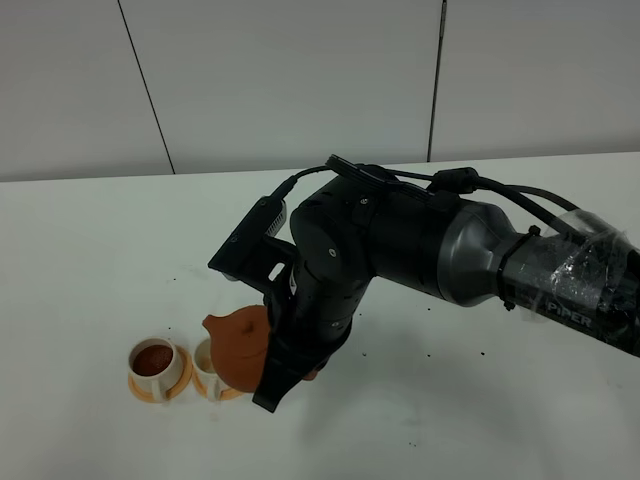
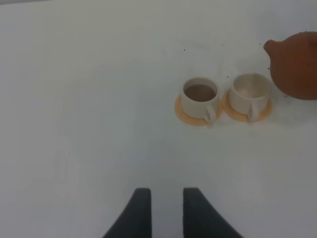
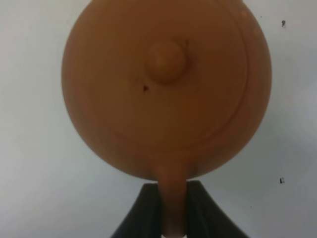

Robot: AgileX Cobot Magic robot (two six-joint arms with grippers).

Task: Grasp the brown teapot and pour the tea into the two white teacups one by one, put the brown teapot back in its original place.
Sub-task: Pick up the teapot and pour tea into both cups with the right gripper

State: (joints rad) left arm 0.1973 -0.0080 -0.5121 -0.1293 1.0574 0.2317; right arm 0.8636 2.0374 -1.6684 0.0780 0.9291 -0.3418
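Brown teapot hangs from the right pincer, whose jaws are clamped on its loop handle; the pot is tilted, its lid knob facing the wrist camera. Just beyond the spout, on the far side of the pot from this pincer, stands the pale teacup. Just beside it, farther from the pincer, the filled teacup holds dark brown tea. Each sits on one of the orange saucers. The left pincer has its jaws apart on nothing, above the white worktop, both cups well ahead of it.
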